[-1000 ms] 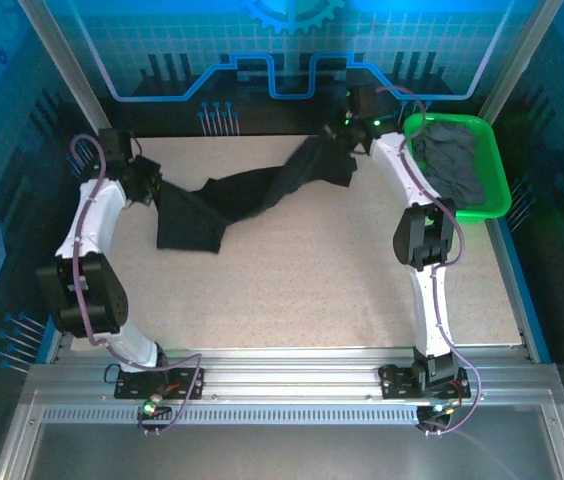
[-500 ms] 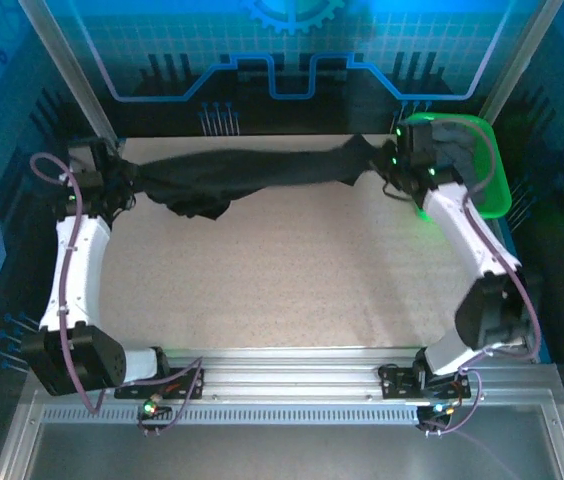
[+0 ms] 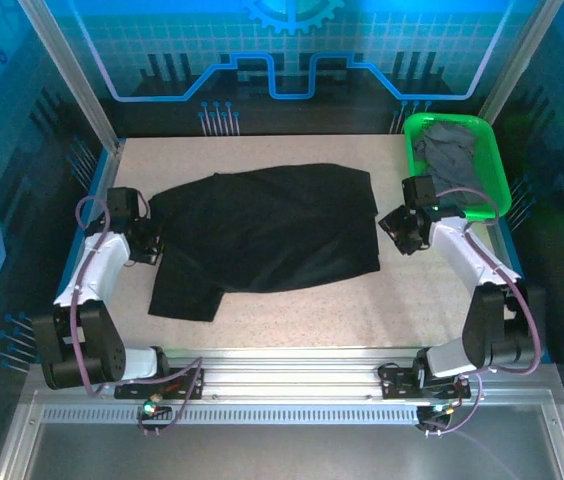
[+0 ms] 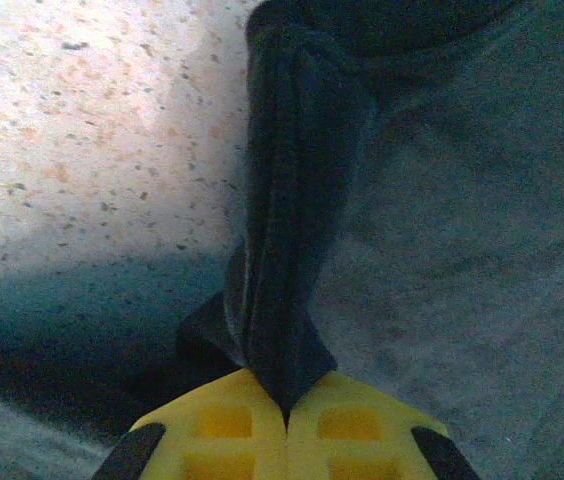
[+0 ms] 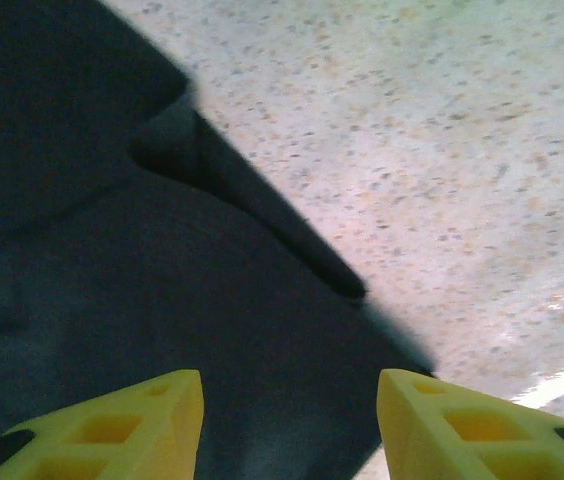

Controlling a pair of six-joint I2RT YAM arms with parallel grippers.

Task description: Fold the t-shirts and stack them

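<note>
The black t-shirt (image 3: 272,225) lies spread across the middle of the table, one part hanging down toward the front left. My left gripper (image 3: 148,243) sits at its left edge, shut on a bunched fold of the black cloth (image 4: 282,250), which runs up between the yellow fingers (image 4: 362,420). My right gripper (image 3: 394,228) hovers at the shirt's right edge, open, its yellow fingers (image 5: 142,420) spread above the flat black cloth (image 5: 112,260) with nothing between them. Dark grey t-shirts (image 3: 452,165) lie crumpled in the basket.
The bright green plastic basket (image 3: 497,190) stands at the back right corner, just behind my right arm. Speckled tabletop (image 3: 362,310) stretches bare in front of the shirt. Metal rails run along the near edge.
The shirt was stretched taut in the air along the back edge; both arms have swung toward the front and it now lies flat. The right gripper has let go of it.
</note>
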